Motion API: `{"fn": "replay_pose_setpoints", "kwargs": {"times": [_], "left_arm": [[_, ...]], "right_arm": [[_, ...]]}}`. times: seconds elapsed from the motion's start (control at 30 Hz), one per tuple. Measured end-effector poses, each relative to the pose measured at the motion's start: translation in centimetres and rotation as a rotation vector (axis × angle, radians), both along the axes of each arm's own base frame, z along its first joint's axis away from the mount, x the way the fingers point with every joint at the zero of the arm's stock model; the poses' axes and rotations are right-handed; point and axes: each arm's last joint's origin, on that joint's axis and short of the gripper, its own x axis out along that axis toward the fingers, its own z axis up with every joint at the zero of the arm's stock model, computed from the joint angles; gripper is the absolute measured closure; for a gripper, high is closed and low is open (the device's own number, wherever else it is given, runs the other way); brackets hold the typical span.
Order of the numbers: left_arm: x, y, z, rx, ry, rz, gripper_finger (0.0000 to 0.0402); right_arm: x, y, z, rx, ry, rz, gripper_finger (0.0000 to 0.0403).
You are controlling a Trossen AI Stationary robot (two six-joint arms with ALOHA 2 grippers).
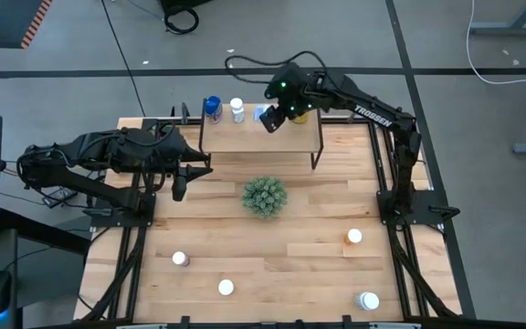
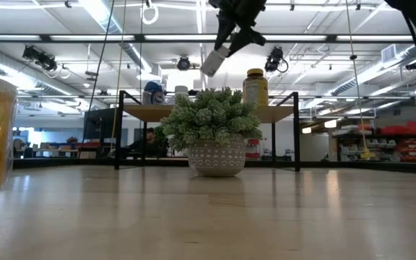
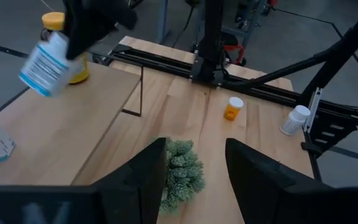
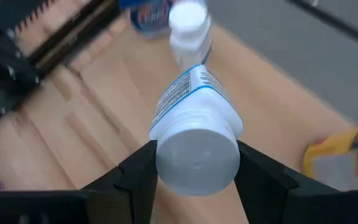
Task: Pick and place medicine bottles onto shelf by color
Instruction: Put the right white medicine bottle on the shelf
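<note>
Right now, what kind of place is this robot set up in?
Probably a robotics lab or workshop in an industrial hall: exposed ceiling pipes, strip lights, cables across a grey concrete floor, and storage racks behind the wooden table.

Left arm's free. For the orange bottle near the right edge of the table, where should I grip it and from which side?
Take the orange bottle around its body just below the white cap, coming straight down. It stands upright with bare table around it, so the fingers can straddle it. The left gripper is open.

A grey concrete floor (image 1: 53, 82) crossed by dark tape lines and loose cables (image 1: 510, 55) surrounds the wooden tabletop (image 1: 272, 247). Beyond it, long ceiling lights (image 2: 107, 14) hang above distant shelving (image 2: 403, 141) in an open workshop.
</note>
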Motion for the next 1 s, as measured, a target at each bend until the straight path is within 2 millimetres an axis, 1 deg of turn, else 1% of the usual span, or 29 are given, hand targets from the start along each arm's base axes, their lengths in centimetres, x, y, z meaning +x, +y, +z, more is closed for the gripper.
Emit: {"fn": "replay_pose_setpoints", "kwargs": {"times": [0.17,0.27,0.33,0.43,0.53,0.63,0.77,0.87,1.0], "left_arm": [[0.0,0.3,0.0,0.011,0.000,0.028,0.0230],[0.0,0.9,0.0,0.053,0.006,0.080,0.0230],[0.0,1.6,0.1,0.105,0.009,0.130,0.0230],[0.4,2.8,0.4,0.164,-0.008,0.181,0.0230],[0.7,3.9,0.2,0.194,0.008,0.197,0.0230],[1.7,5.0,-0.1,0.199,0.021,0.169,0.0230],[4.3,6.3,-1.6,0.215,0.092,0.092,0.0230],[5.9,7.3,-2.7,0.231,0.148,0.091,0.0230],[7.8,8.7,-4.2,0.215,0.190,0.080,0.0230]], "right_arm": [[-1.3,-1.2,2.0,-0.027,-0.052,-0.042,0.0211],[-1.5,-1.2,2.5,-0.013,-0.074,-0.046,0.0211],[-1.4,-0.6,2.3,0.013,-0.058,-0.036,0.0211],[-1.5,0.6,1.8,0.049,0.013,-0.021,0.0211],[-1.8,1.5,1.3,0.077,0.084,-0.022,0.0211],[-1.7,2.1,1.2,0.100,0.099,-0.037,0.0211],[-0.9,3.5,1.4,0.130,0.053,-0.005,0.0211],[-0.3,4.7,1.5,0.136,0.028,0.020,0.0211],[-0.1,5.5,1.6,0.136,0.018,0.001,0.0211]]}}
